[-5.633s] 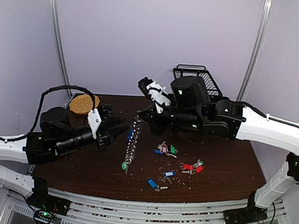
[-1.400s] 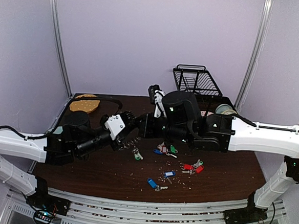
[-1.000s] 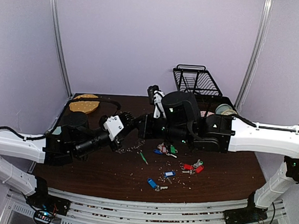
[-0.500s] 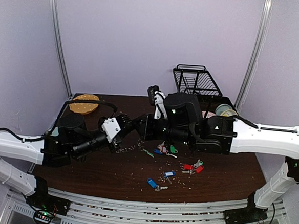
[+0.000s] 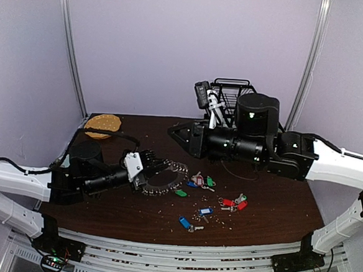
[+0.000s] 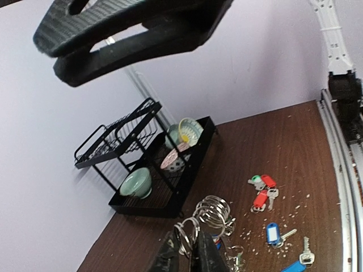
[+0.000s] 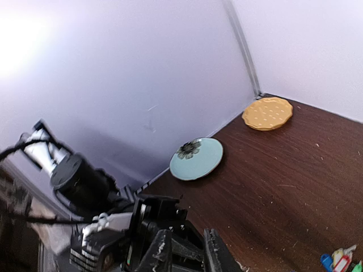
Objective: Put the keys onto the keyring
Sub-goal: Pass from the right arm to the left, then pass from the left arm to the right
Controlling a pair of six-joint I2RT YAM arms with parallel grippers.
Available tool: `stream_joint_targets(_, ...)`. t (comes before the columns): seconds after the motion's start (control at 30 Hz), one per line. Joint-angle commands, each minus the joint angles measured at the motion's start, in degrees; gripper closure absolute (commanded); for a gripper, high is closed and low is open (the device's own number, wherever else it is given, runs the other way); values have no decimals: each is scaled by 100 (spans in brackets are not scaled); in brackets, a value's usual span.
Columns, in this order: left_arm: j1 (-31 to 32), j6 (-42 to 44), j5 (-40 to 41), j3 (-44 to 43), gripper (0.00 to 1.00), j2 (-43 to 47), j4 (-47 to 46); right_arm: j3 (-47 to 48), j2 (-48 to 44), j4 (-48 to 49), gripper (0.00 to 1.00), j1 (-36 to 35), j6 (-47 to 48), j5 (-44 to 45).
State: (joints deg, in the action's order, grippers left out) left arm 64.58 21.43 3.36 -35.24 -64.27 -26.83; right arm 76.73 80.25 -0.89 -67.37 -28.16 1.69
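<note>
Rings of the keyring point(image 5: 169, 180) lie curled near the middle of the counter point(image 5: 277, 199). We see the left gripper point(image 5: 155, 171) pinching it between its jaws (a green tag point(image 5: 181, 192) lies just beside the rings). Loose keys point(image 5: 201, 180) lie near it, toward the right and front edges. We see the right gripper point(image 5: 174, 130) up in the air, jaws a little apart, holding nothing.
</note>
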Motion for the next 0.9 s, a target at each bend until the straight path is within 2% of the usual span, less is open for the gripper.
stream_joint_targets(0.0,24,-360,-1303,25,100,412,-471,35,-430,-458,76,350,2310,-2627)
stream_joint_targets(0.03,20,-434,-1539,20,100,468,-465,45,-491,-679,74,426,2860,-3103)
stream_joint_targets(0.17,20,-715,-1971,0,100,706,-472,70,-522,-1338,65,477,4704,-3787)
stream_joint_targets(0.23,21,-802,-2048,-27,100,783,-427,137,-424,-1513,67,471,5180,-3902)
stream_joint_targets(0.27,24,-819,-2089,-52,100,806,-364,201,-366,-1571,72,464,5365,-3876)
stream_joint_targets(0.3,20,-835,-2120,-79,100,822,-306,262,-313,-1561,78,466,5433,-3815)
stream_joint_targets(0.37,30,-852,-2172,-141,100,839,-149,369,-191,-1633,82,463,5655,-3897)
stream_joint_targets(0.7,29,-779,-2123,-244,100,880,52,656,64,-1907,79,217,6048,-3057)
stream_joint_targets(0.87,29,-707,-2038,-290,100,870,184,710,193,-2012,79,209,6205,-2933)
